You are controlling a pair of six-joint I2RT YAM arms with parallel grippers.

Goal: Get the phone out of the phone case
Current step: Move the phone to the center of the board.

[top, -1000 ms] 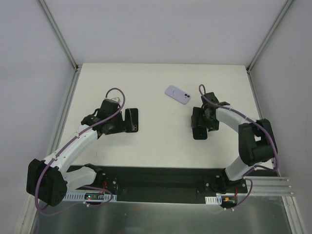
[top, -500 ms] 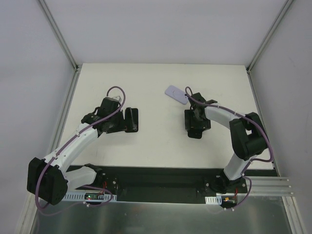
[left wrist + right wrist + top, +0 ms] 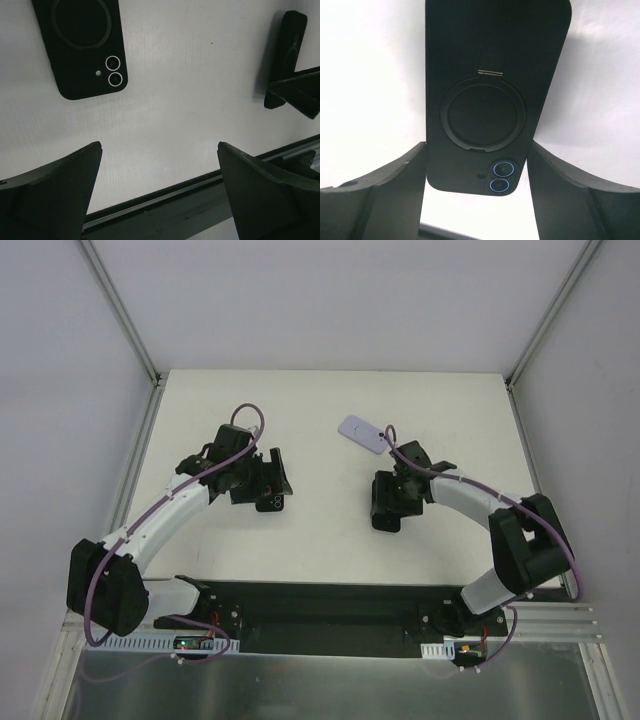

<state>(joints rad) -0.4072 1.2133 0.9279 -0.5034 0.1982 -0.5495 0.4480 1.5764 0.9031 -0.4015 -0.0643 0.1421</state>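
The black case (image 3: 485, 65), with lenses (image 3: 503, 170) showing in its cutout, is being held just off the counter (image 3: 330, 530) by the right claw (image 3: 476, 145). The fingers are closed on its edges. The left claw (image 3: 159, 145) is being held wide apart near a second case (image 3: 85, 45). A lilac phone (image 3: 362, 433) is lying beyond.

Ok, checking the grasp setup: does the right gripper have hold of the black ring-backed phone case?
Yes. The black ring-backed phone case is held tilted just off the white table, nothing on top, and the right gripper has its fingers closed on the long sides.
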